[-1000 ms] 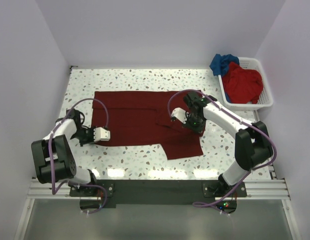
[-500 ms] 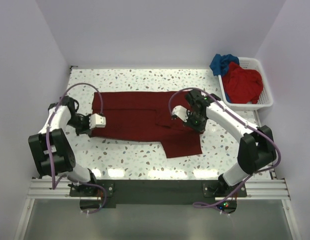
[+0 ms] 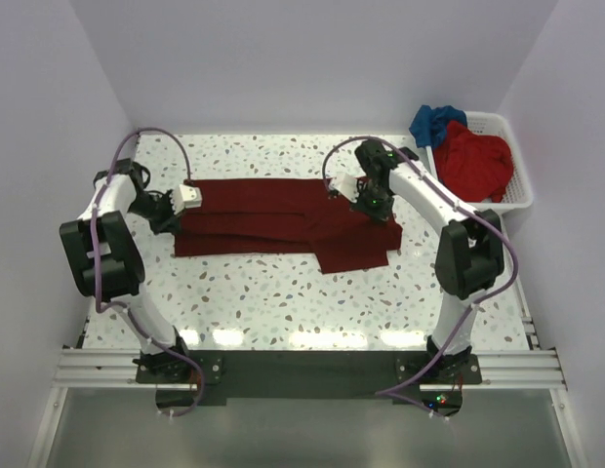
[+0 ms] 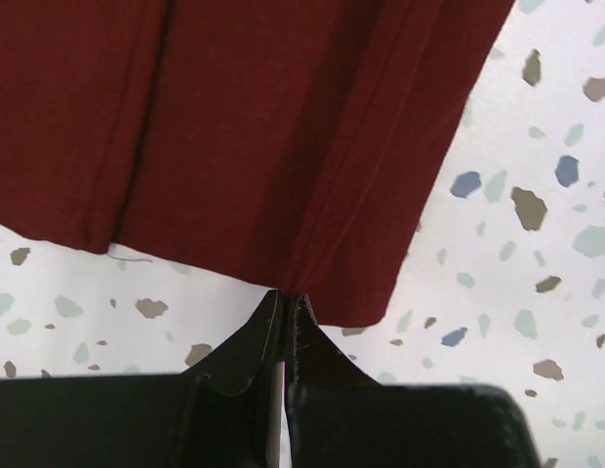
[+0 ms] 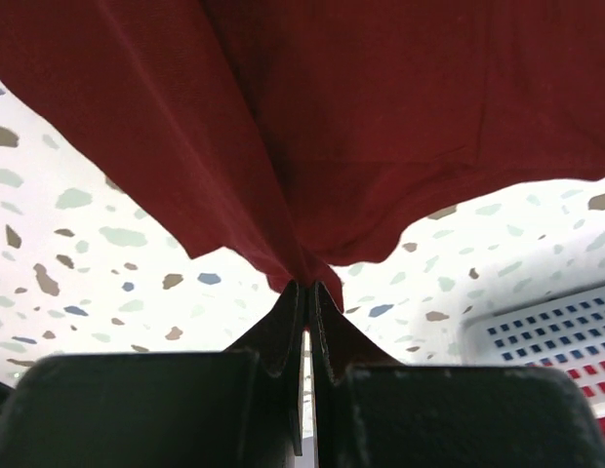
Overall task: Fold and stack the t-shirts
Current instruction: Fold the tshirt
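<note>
at the near edge the two white-and-black arms rise from a dark rail, with purple cables looping along them. beyond their bases spreads the white terrazzo table, glossy and flecked with grey, brown and blue chips.

past that strip the dark maroon soft cloth t-shirt lies across the middle of the table. it forms a long flat band running left to right, with a squarish flap reaching nearer at its right end.

the left gripper sits at the band's left end. in its wrist view the black fingers are pressed together on a pinch of the shirt's edge, and the matte cloth fans away in long smooth folds.

the right gripper is over the shirt's right part. its fingers are likewise squeezed tight on a gathered pucker of maroon cloth, which spreads out from the tips.

against half a second ago, both grippers stand farther from the bases. the shirt's near edge has gone with them, so the band is narrower front to back and the flap lies farther from the rail.

in the far right corner sits the white plastic slatted basket. it holds the crumpled brighter red cloth t-shirt. the blue cloth t-shirt spills over its far left rim.
</note>
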{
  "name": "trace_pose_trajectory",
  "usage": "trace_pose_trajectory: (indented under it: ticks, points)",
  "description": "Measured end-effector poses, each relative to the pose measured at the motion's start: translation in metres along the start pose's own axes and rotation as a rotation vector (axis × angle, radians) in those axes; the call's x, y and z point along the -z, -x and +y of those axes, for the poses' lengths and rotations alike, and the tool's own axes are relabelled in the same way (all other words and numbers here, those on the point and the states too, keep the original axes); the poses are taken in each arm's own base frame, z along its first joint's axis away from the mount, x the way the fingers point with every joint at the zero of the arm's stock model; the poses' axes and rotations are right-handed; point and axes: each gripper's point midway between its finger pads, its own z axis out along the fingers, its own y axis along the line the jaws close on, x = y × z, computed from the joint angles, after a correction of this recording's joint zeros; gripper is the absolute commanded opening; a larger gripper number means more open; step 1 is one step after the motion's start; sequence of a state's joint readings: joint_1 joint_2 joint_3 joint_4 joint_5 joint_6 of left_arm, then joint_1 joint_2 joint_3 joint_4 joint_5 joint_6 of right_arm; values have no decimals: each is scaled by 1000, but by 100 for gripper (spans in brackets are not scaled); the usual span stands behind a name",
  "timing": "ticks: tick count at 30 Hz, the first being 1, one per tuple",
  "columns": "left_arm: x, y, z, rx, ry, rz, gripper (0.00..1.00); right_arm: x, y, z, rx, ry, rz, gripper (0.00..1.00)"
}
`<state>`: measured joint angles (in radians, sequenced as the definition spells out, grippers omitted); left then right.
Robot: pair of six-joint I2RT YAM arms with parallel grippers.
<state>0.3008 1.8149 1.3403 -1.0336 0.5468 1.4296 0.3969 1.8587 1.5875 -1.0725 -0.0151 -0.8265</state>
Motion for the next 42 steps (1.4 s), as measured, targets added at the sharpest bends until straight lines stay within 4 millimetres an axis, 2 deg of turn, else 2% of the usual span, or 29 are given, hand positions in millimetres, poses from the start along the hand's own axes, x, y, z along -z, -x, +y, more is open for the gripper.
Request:
trace_pose_trajectory:
  ticks: [11,22,30,42]
  points:
    - [-12,2,32,79,5,-28,0,-19,19,-43,20,1,12,0]
    - [-11,3,44,90,20,-29,0,-26,29,-60,47,-3,17,0]
    - [-13,4,57,91,30,-31,0,-35,24,-69,47,-4,41,0]
    - [-25,3,69,113,24,-26,0,-51,17,-74,36,16,62,0]
